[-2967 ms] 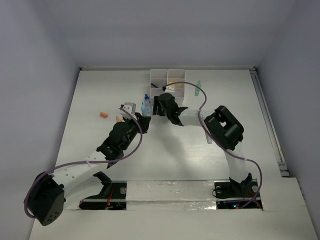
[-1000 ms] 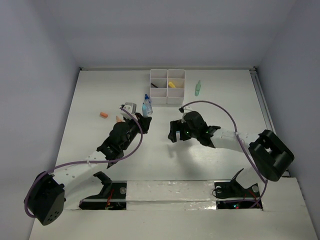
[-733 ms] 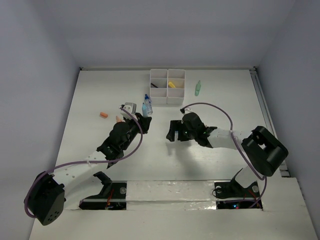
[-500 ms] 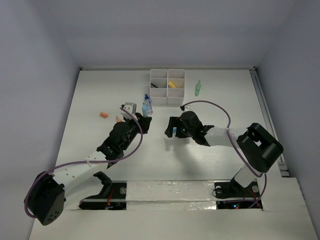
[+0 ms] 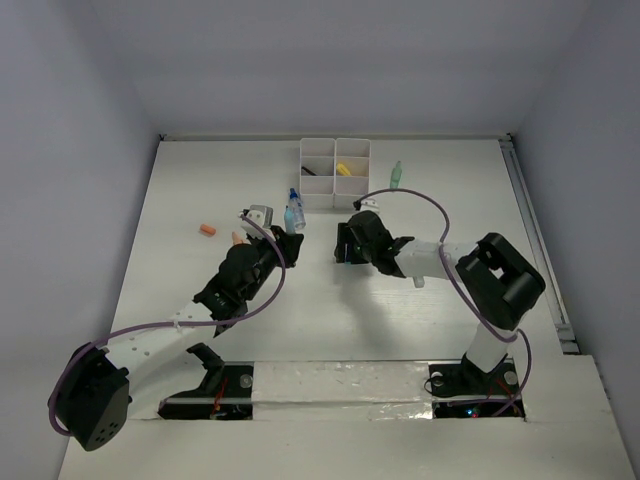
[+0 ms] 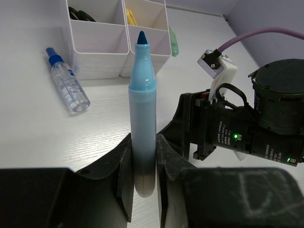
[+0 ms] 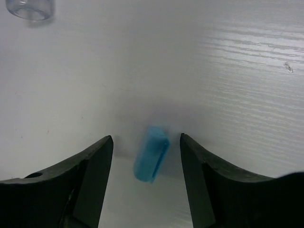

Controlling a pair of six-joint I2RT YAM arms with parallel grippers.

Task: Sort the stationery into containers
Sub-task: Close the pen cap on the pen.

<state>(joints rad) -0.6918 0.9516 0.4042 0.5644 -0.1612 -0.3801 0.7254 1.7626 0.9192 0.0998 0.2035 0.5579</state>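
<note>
Straddling blue eraser (image 7: 151, 154) — right gripper (image 7: 145, 142); left gripper (image 6: 142, 164) pinching marker (image 6: 142, 109).

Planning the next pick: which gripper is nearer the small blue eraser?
Right. The right gripper is open directly over the eraser, a finger on each side. The left gripper is farther left, shut on a marker.

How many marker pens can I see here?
3: a blue marker clamped in the left gripper, an orange one partly hidden by the left arm, a green marker lying right of the white organizer. Others may hide inside it.
</note>
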